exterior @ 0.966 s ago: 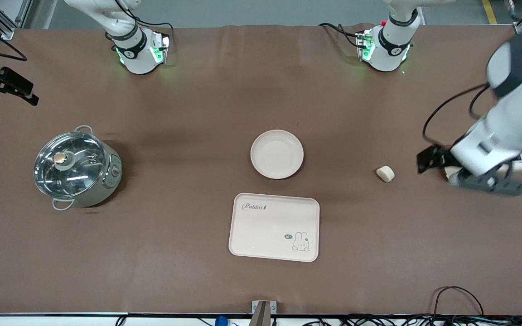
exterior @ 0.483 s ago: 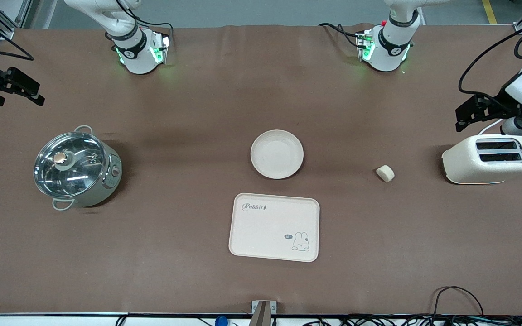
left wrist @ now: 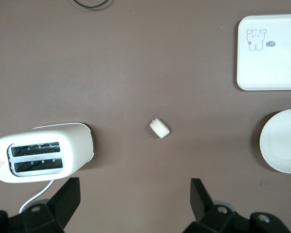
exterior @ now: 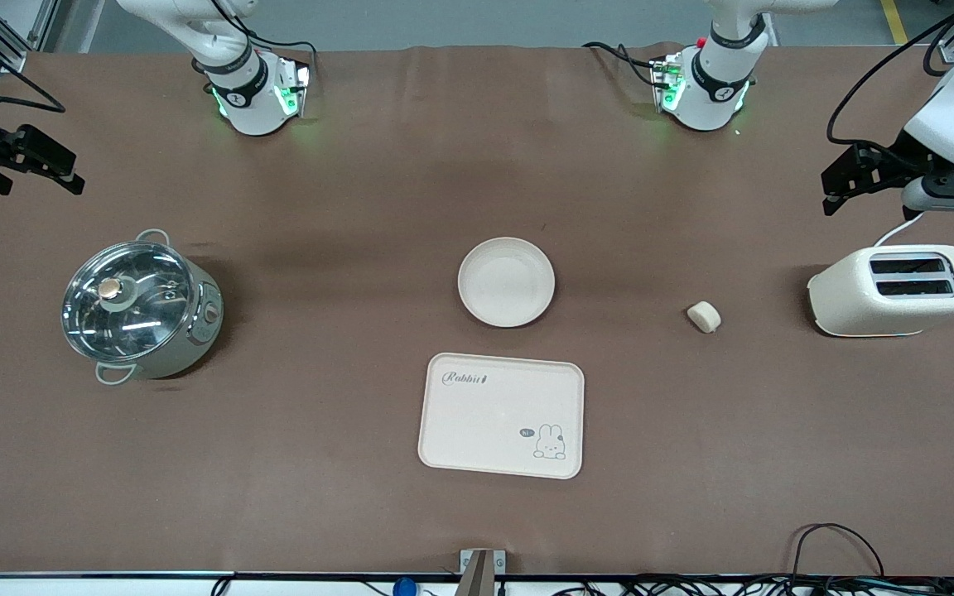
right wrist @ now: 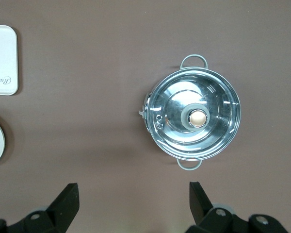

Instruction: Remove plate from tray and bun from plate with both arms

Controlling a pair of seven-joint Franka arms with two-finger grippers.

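round cream plate (exterior: 506,281) w/ raised rim sits mid-table, just above the rabbit tray (exterior: 501,415). small pale bun (exterior: 704,317) lies btwn plate & toaster (exterior: 895,290). left gripper (left wrist: 133,196) hangs over table beside the toaster, fingers wide apart. right gripper (right wrist: 132,196) hangs near the pot (exterior: 139,308), fingers apart, empty.

A brown-covered table (exterior: 378,513) fills the view, with what seems grey floor (exterior: 460,21) along its top edge.
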